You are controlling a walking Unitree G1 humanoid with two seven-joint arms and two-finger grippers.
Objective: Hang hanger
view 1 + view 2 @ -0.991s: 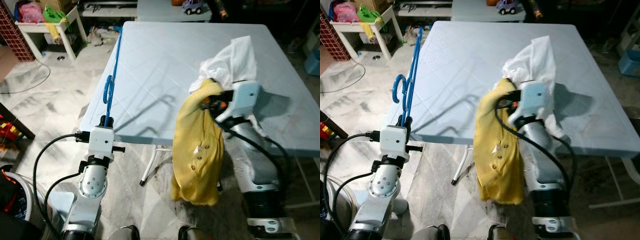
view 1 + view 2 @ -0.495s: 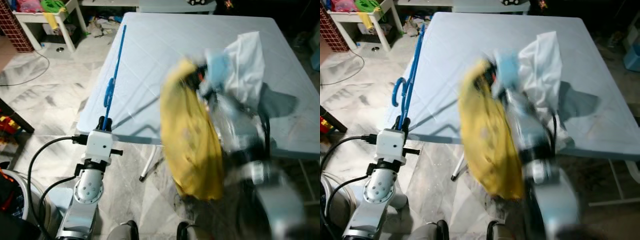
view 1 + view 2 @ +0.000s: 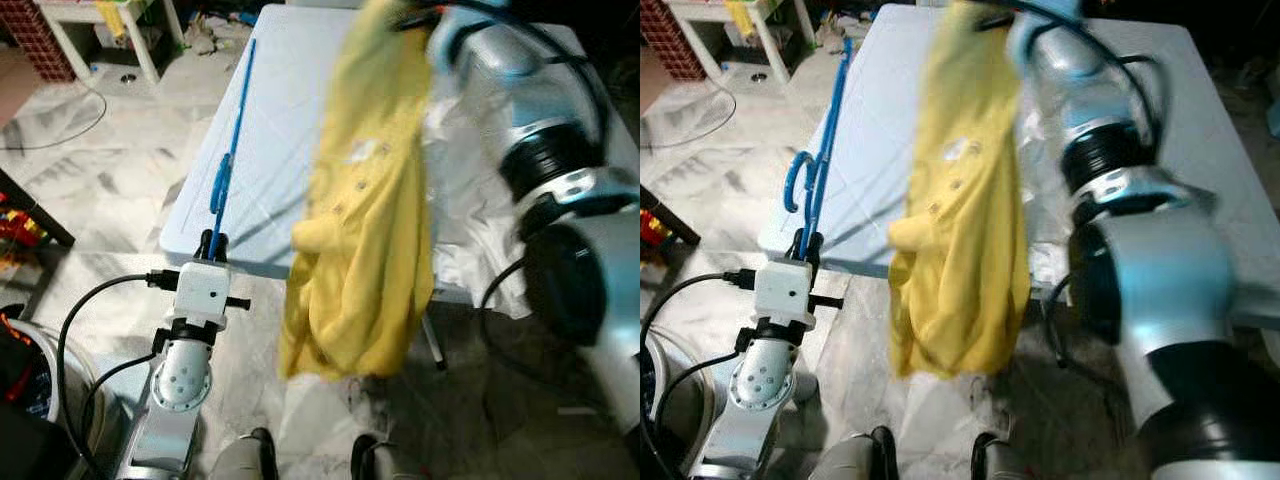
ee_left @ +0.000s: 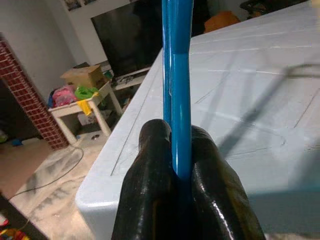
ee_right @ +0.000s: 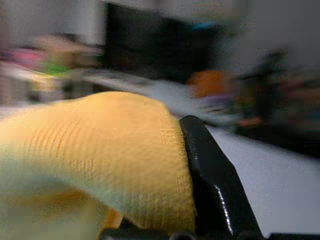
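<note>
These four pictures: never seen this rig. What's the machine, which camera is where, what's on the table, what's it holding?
It is a humanoid robot with two silver arms, each ending in a pincer with two black fingers. The two wide pictures come from a stereo camera on its head, looking down; the two close ones come from cameras on each wrist. The left pincer is shut on a thin blue plastic hanger, which reaches out over the pale blue table. The right pincer holds up a yellow buttoned shirt, which hangs in front of the table. A crumpled white cloth lies on the table.
</note>
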